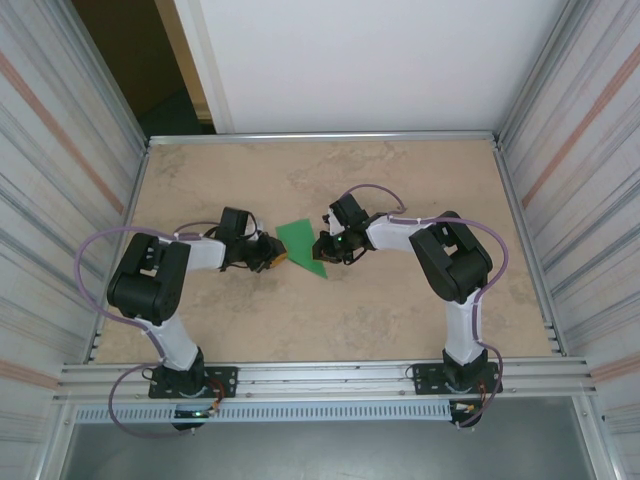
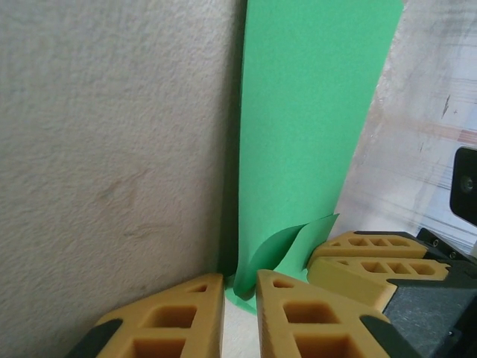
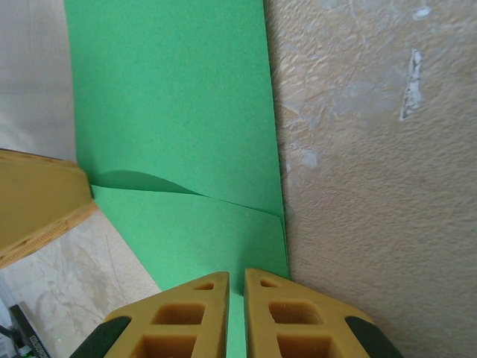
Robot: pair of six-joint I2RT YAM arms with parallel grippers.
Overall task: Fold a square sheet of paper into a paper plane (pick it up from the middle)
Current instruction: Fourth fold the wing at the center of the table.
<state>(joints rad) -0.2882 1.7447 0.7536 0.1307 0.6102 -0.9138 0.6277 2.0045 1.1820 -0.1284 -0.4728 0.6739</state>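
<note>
The square sheet of paper point(image 1: 303, 245) is bright green and lies folded at the middle of the table, a pointed shape between my two grippers. My left gripper point(image 1: 278, 255) meets its left side. In the left wrist view the sheet point(image 2: 305, 127) stands up ahead, and its curled lower flap sits in the narrow gap of the left gripper point(image 2: 240, 277). My right gripper point(image 1: 322, 248) is at the sheet's right side. In the right wrist view two overlapping layers of the paper point(image 3: 171, 97) show, with the right gripper point(image 3: 237, 274) nearly closed over the near layer's edge.
The beige table point(image 1: 400, 310) is bounded by metal walls point(image 1: 60, 180) on both sides and a rail along the near edge. The right gripper's tan fingers point(image 2: 373, 257) show close beside the left one. A left finger point(image 3: 37, 198) shows at the sheet's far side.
</note>
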